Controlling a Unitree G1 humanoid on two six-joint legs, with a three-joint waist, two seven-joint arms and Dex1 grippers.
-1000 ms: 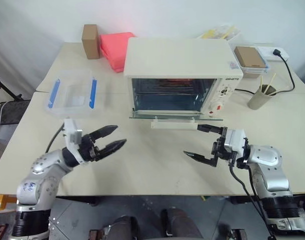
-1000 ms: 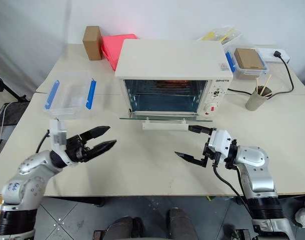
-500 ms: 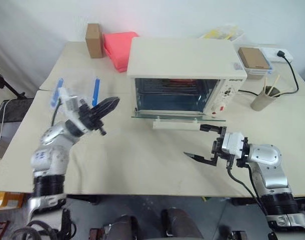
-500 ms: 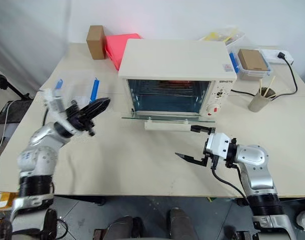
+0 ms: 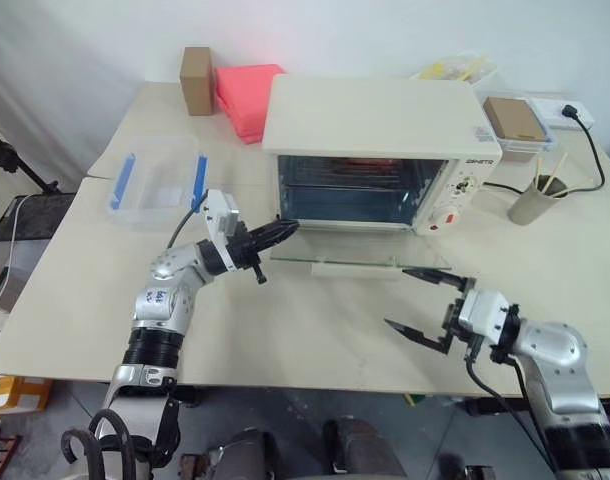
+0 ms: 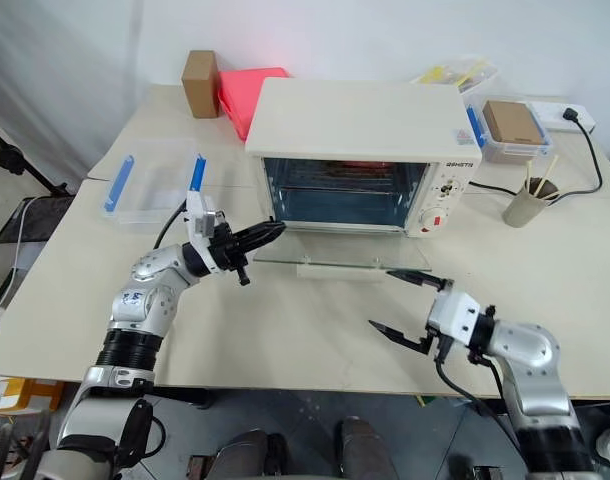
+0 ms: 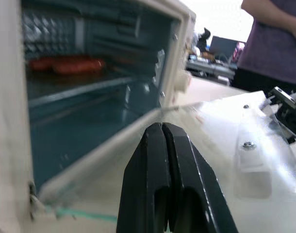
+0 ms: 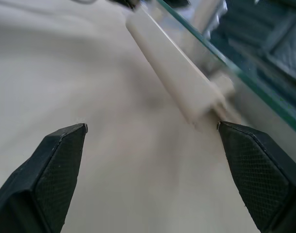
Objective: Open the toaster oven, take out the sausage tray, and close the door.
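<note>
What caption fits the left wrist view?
Shut left pincer points over the lowered glass door into the open toaster oven, red sausages inside.

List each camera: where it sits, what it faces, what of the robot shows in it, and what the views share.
Head stereo pair: looks forward and down at the toaster oven, its door open; left gripper shut, right gripper open.
Left wrist: looks along shut fingers into the oven at the sausages.
Right wrist: looks past spread fingertips at the door handle.
All share the open door.
</note>
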